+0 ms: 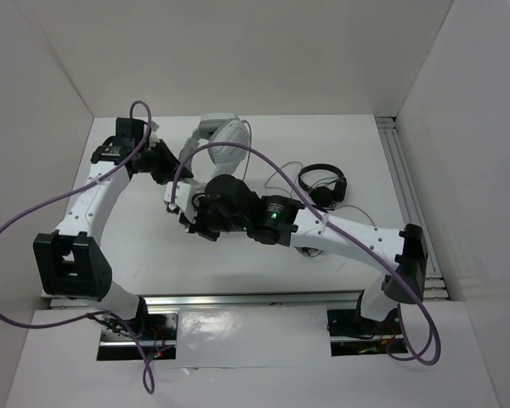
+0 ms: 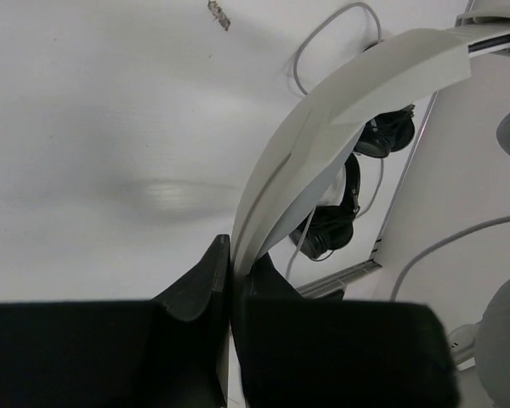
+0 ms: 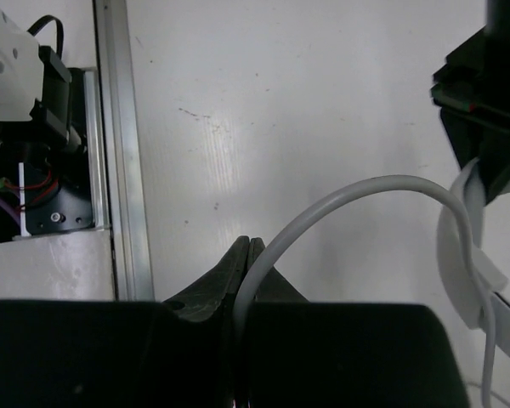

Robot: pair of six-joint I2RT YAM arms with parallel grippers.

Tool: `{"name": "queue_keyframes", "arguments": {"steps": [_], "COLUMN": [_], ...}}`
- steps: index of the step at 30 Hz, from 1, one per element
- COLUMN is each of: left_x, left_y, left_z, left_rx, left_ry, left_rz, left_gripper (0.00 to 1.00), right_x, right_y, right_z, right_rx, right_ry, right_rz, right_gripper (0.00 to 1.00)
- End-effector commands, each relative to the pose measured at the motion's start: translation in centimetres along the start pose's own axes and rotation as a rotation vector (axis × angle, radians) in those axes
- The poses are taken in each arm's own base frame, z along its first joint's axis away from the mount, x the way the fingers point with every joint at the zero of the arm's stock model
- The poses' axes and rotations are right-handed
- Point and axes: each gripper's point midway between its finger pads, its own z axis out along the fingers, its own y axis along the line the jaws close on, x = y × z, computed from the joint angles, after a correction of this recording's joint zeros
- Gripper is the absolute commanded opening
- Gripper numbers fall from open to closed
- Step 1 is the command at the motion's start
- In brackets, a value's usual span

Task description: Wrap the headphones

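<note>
From above, the grey headphones (image 1: 223, 140) are held up over the counter's (image 1: 136, 246) far middle, with both arms stretched toward them. Left wrist view: the left tool (image 2: 231, 255) is clamped on the headband (image 2: 340, 110). Right wrist view: the right tool (image 3: 248, 251) pinches the cable (image 3: 348, 197).

Your headphones (image 1: 223, 140) are plain pale grey-white, no pattern, and their cable (image 3: 357, 191) is light grey. Right of them there's a smaller black pair (image 1: 323, 183) on the white desk (image 1: 238, 259). The right arm (image 1: 357, 234) is white with black joints, a green light (image 1: 274, 215) and purple leads (image 1: 34, 206).
</note>
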Motion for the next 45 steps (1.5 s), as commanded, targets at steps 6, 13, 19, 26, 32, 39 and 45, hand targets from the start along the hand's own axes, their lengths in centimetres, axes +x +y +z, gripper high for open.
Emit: {"name": "queue_keyframes", "arguments": {"steps": [6, 13, 19, 26, 32, 39, 45], "left_x": [0.3, 0.8, 2.2, 3.1, 1.6, -2.4, -3.3], "left_y": [-3.9, 1.0, 3.0, 2.9, 6.3, 1.9, -6.3], "left_z": [-3.5, -3.9, -4.1, -6.7, -11.8, -15.5, -20.1], "left_rx": [-0.052, -0.434, -0.647, -0.816, -0.974, -0.404, -0.092], "left_ry": [-0.226, -0.388, -0.443, -0.532, -0.627, -0.674, -0.695], "left_rz": [0.295, 0.511, 0.69, 0.814, 0.404, 0.19, 0.274], "left_gripper": [0.0, 0.0, 0.0, 0.0, 0.0, 0.0, 0.0], "right_x": [-3.3, -5.2, -3.9, -1.5, -1.6, 0.0, 4.8], "right_y": [-1.1, -2.3, -5.4, -10.4, -15.5, -11.9, -11.0], "right_z": [-0.5, -2.8, -4.4, -7.7, -13.3, -13.1, -6.7], "right_rx": [-0.045, -0.023, 0.125, 0.386, 0.673, 0.396, 0.151], "right_ry": [-0.146, -0.076, 0.046, 0.195, 0.033, -0.265, -0.242], "right_rz": [0.036, -0.017, -0.05, -0.09, 0.006, 0.141, 0.276], "right_gripper": [0.0, 0.0, 0.0, 0.0, 0.0, 0.0, 0.0]}}
